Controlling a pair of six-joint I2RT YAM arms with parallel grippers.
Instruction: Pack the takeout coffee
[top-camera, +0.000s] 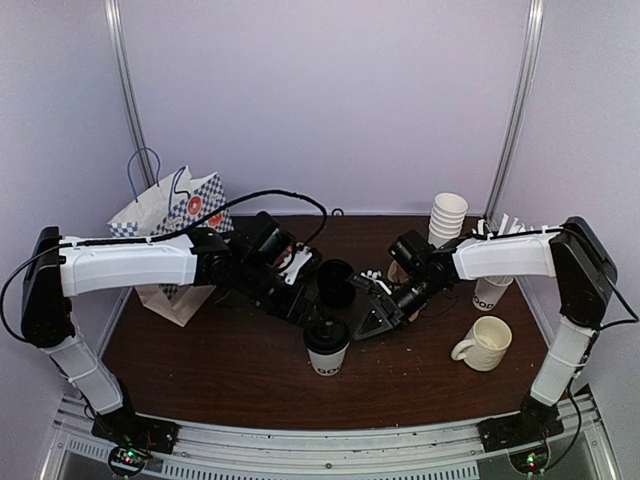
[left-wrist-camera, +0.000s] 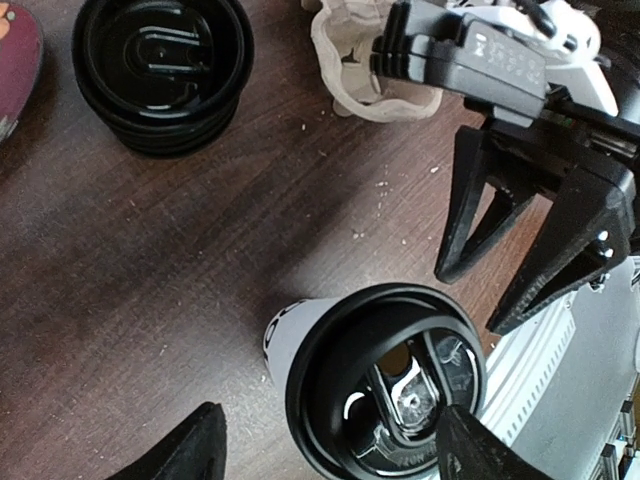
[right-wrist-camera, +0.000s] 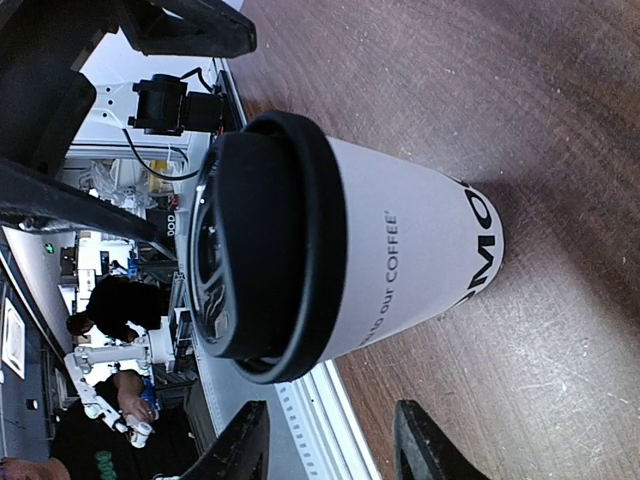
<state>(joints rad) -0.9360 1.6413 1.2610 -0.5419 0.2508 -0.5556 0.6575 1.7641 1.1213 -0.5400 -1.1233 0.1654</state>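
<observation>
The lidded coffee cup (top-camera: 327, 346) stands upright on the dark wooden table (top-camera: 220, 370), near the front edge and about midway between the two arms. Its long axis runs straight up, with the black dome lid (left-wrist-camera: 385, 385) seated on top.

Both grippers have the cup on their near side. The left gripper (top-camera: 308, 308) hangs above it from the far left. In its own wrist view it looks almost straight down on the lid, and its fingers (left-wrist-camera: 190, 450) are spread wide, one on each side of the cup. The right-hand finger overlaps the lid's rim in that view, and I can't tell whether it touches.

The right gripper (top-camera: 372, 325) sits low at the far right of the cup and sees the cup wall side-on. Its fingers (right-wrist-camera: 245, 440) are parted with nothing between them, and the cup is just ahead of the tips.

I'd say the left gripper is the nearer one, already straddling the cup, so a grasp would come from lowering and closing across the wall. Both sets of fingers crowd the same cup, so a clash looks possible.

The stack of black lids (top-camera: 337, 283) lies just beyond the cup. I can't pick out a pulp carrier anywhere.
</observation>
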